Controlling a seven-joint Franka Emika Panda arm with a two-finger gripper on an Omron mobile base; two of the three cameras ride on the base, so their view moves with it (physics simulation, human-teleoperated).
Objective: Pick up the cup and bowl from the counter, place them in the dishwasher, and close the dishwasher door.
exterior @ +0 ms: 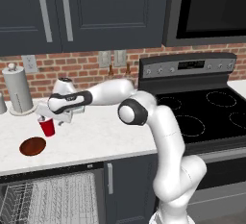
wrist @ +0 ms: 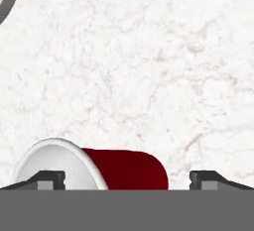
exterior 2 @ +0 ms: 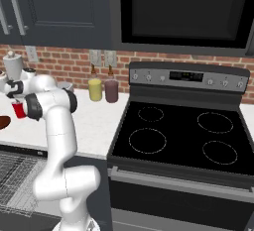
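The red cup [exterior: 47,127] stands upright on the white counter [exterior: 96,139], with the reddish-brown bowl [exterior: 32,146] just to its front left. My gripper [exterior: 46,118] hangs right over the cup's rim, open. In the hand view the cup [wrist: 126,169] lies between my two fingertips [wrist: 50,179], and neither one touches it. From the right base view the cup [exterior 2: 18,109] and the bowl [exterior 2: 3,122] sit at the far left, beside my gripper [exterior 2: 15,98]. Below the counter, the dishwasher [exterior: 48,199] stands open with its wire rack showing. The dishwasher door is out of view.
A paper towel roll [exterior: 18,91] stands behind the cup near the brick wall. Yellow [exterior 2: 95,89] and maroon [exterior 2: 111,90] tumblers stand by the wall, left of the black stove [exterior 2: 183,136]. The dishwasher rack [exterior 2: 15,173] juts out under the counter edge.
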